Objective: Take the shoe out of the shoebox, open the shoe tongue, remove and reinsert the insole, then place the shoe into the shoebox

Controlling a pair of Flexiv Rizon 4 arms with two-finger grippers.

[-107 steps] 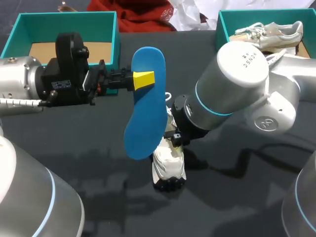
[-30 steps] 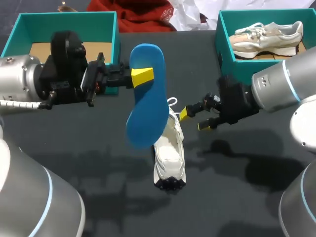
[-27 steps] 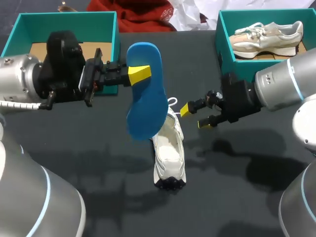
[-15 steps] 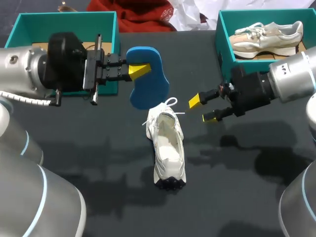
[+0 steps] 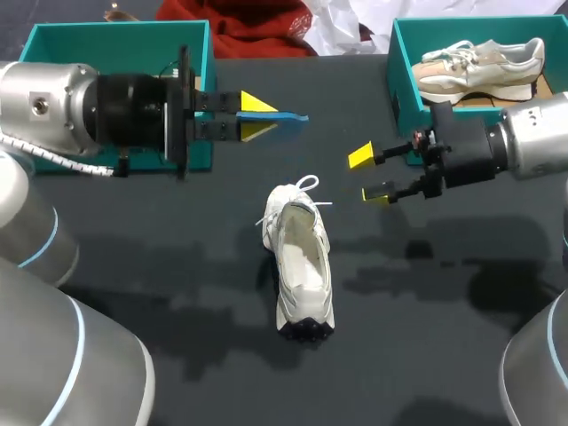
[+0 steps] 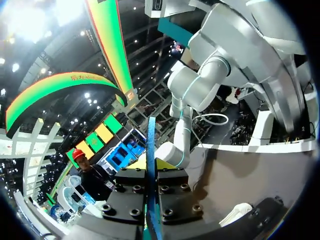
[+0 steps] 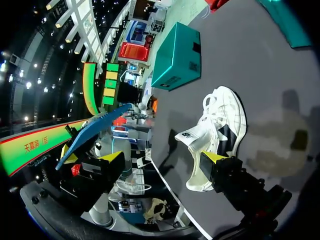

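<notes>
Dark tabletop has the white lace-up sneaker (image 5: pixel 300 266) lying mid-table, tongue end toward the boxes and well apart from the teal cardboard shoebox (image 5: pixel 89 49) on your left. Your left gripper (image 5: pixel 257 117) is clamped on the thin blue foam insole (image 5: pixel 288 116), held on edge above the table, and your right gripper (image 5: pixel 369 175) hangs empty with its fingers spread. That insole looks light and floppy, so I'd feed it in toe-first while the right one braces the soft shoe at its heel collar.
</notes>
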